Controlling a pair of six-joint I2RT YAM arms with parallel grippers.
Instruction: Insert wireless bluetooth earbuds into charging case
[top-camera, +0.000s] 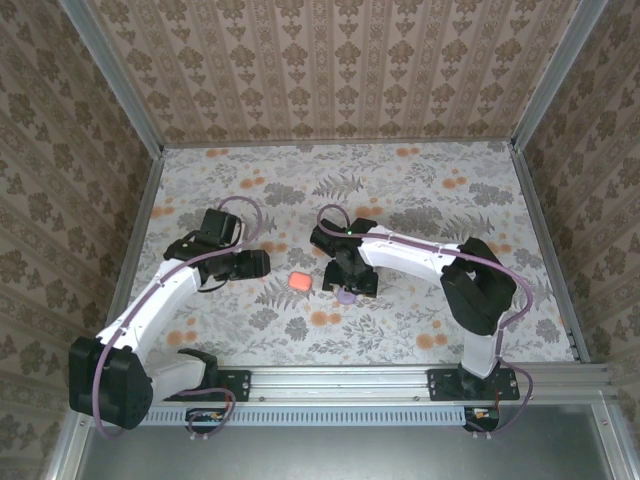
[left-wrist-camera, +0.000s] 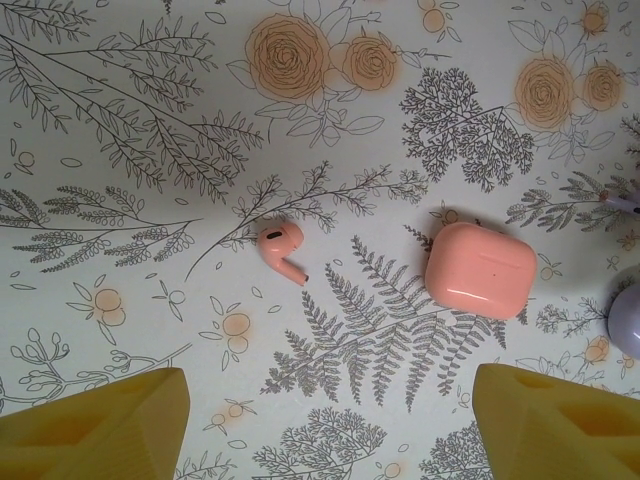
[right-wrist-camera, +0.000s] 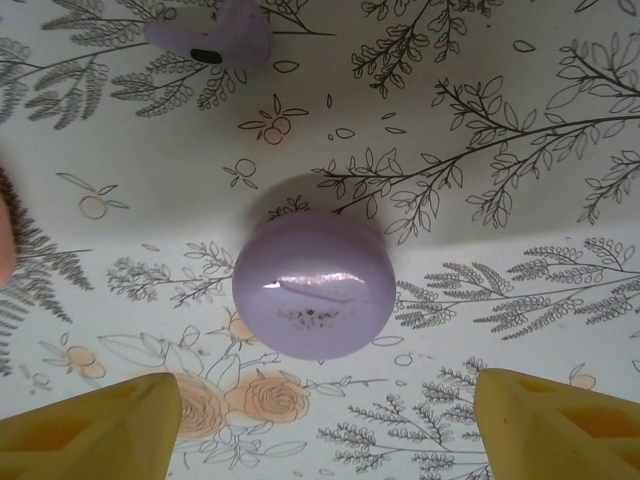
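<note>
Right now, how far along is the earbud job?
Nothing looks done: the case lies shut, one earbud loose beside it. Nothing is in hand: the left end effector hangs open above them, the right end effector open above a purple disc. Left: open the case, insert the earbuds.

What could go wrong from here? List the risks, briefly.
1. The right gripper, open, is poised over the purple round case, not the coral charging case nearby, so it might grab the wrong one.
2. The coral charging case looks shut, so nothing can go in until it is opened.
3. The coral earbud is tiny and lies flat on the flowered cloth; the open left gripper may knock it away.
</note>
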